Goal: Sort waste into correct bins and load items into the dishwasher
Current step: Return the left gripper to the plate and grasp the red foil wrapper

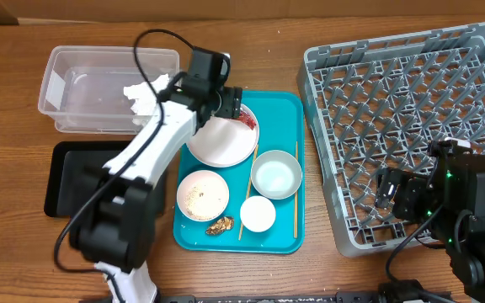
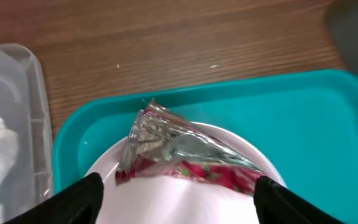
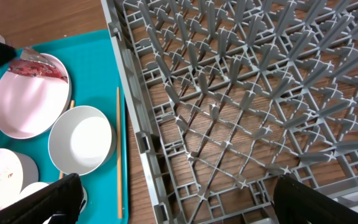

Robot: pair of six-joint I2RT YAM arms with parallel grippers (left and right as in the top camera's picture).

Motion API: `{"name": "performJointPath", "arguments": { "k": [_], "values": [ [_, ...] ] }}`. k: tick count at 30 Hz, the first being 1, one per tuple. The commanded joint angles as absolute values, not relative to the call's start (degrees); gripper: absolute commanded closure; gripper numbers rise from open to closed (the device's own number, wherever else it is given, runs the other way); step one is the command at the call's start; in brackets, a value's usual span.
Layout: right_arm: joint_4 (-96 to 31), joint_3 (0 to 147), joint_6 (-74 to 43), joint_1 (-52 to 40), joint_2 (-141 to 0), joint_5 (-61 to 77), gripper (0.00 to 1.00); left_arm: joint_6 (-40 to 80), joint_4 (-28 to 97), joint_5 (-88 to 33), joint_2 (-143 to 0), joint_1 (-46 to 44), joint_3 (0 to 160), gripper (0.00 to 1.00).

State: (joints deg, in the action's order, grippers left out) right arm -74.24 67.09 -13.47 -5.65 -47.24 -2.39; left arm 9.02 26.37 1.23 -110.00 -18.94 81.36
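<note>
A crumpled red-and-silver wrapper (image 2: 179,149) lies on the far edge of a white plate (image 2: 185,196) on the teal tray. My left gripper (image 2: 182,208) hovers just over this plate, open, its fingers (image 2: 79,199) spread to either side with nothing between them. Overhead, the left gripper (image 1: 230,103) is beside the wrapper (image 1: 247,119). A white napkin (image 1: 141,94) lies in the clear tub (image 1: 82,76). My right gripper (image 3: 182,205) is open over the near left corner of the grey dish rack (image 3: 260,93), holding nothing.
The teal tray (image 1: 285,114) also holds a bowl with rice (image 1: 202,195), an empty bowl (image 1: 276,174), a small cup (image 1: 258,214), a brown scrap (image 1: 220,225) and two chopsticks (image 1: 295,189). The black tray (image 1: 66,181) lies in front of the tub.
</note>
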Motion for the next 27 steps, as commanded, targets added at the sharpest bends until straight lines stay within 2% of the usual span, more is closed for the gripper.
{"name": "performJointPath", "arguments": {
  "k": [1,12,16,21,25,26,27],
  "values": [
    [-74.1,68.4,-13.5,-5.5,-46.8,-2.9,0.0,9.2,23.0,5.6,-112.2,-19.0,81.8,0.17],
    [-74.0,68.4,-13.5,-5.5,-46.8,-2.9,0.0,9.0,19.9,3.7,-116.5,-19.0,81.8,0.16],
    [-74.1,68.4,-13.5,-5.5,-46.8,-2.9,0.0,9.2,21.4,1.5,-118.0,-19.2,81.8,0.24],
    [-74.1,68.4,-13.5,-5.5,-46.8,-2.9,0.0,9.2,24.6,1.5,-118.4,-19.2,81.8,0.4],
    [-74.1,68.4,-13.5,-5.5,-46.8,-2.9,0.0,9.2,27.2,1.4,-118.4,-19.2,81.8,0.75],
    [-74.1,68.4,-13.5,-5.5,-46.8,-2.9,0.0,9.2,28.4,1.4,-118.4,-19.2,81.8,0.95],
    [-74.1,68.4,-13.5,-5.5,-46.8,-2.9,0.0,9.2,28.9,1.4,-118.4,-19.2,81.8,0.96]
  ]
}}
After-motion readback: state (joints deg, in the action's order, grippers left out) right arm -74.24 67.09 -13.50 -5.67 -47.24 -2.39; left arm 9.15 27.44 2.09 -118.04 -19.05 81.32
